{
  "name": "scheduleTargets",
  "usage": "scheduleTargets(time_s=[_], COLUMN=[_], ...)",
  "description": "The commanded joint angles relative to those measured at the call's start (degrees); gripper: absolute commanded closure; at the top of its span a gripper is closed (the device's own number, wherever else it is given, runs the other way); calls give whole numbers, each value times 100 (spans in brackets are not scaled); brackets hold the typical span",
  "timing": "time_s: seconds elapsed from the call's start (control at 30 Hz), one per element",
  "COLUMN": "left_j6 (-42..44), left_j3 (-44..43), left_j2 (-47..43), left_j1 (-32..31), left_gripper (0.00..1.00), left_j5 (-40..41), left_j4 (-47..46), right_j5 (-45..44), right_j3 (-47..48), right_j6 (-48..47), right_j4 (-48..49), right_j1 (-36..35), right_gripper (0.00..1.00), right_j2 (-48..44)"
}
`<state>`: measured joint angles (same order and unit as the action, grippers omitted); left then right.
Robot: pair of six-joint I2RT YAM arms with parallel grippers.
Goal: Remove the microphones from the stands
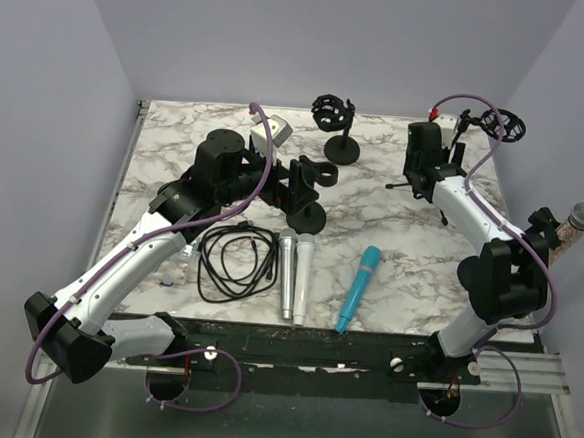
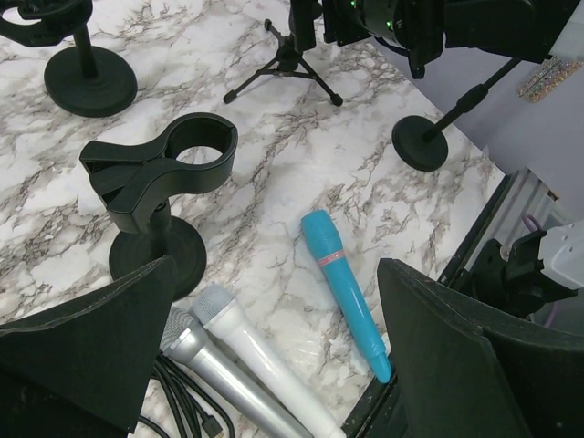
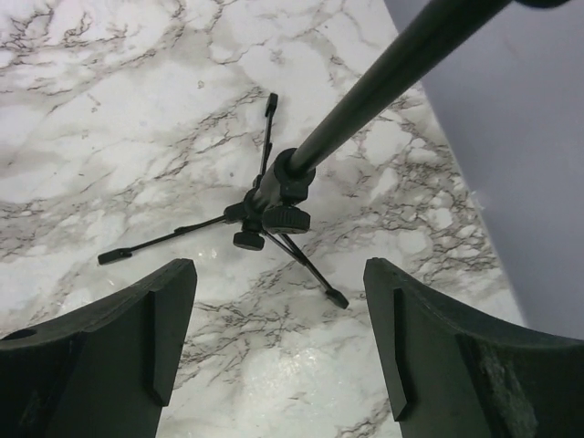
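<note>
A microphone (image 1: 579, 221) with a grey mesh head and a glittery gold handle sits in a stand at the far right, beyond the table edge; its handle (image 2: 546, 77) and the stand's round base (image 2: 420, 143) show in the left wrist view. My left gripper (image 1: 279, 183) (image 2: 274, 365) is open and empty, beside an empty black clip stand (image 1: 311, 178) (image 2: 160, 173). My right gripper (image 1: 416, 180) (image 3: 278, 347) is open and empty above the legs of a small tripod stand (image 3: 274, 196).
A silver mic (image 1: 286, 274), a white mic (image 1: 304, 278) and a blue mic (image 1: 359, 289) lie near the front edge. A coiled black cable (image 1: 234, 260) lies to their left. A shock-mount stand (image 1: 336, 127) stands at the back. The tripod's shock mount (image 1: 504, 124) is at the back right.
</note>
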<state>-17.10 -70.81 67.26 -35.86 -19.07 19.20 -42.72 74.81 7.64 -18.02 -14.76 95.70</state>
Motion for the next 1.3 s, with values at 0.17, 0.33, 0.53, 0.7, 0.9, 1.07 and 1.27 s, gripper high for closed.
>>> scheduleTargets(time_s=[0.17,0.33,0.53,0.7,0.9,1.07,1.27], left_j6=[115,102,111,136,137,162,146], left_j3=[-87,-93,-102,-113,-115,-100,-112], left_j2=[-56,-54,-82,-95,-74,-40,45], left_j1=[-53,-53,-46,-53,-51,-47,-44], left_gripper=[5,5,5,5,4,4,5], left_j5=[-64,-88,-80,-48,-44,2,-32], left_j4=[18,6,21,41,43,42,38], right_j5=[1012,1020,965,918,895,800,624], right_j3=[-159,-159,10,122,131,44,10], right_j6=[768,700,479,383,235,-75,-343], right_j4=[356,418,415,264,279,455,504], right_j1=[479,601,668,672,669,664,663], right_gripper=[34,43,47,52,58,63,77], right_j2=[-66,12,186,326,414,435,400])
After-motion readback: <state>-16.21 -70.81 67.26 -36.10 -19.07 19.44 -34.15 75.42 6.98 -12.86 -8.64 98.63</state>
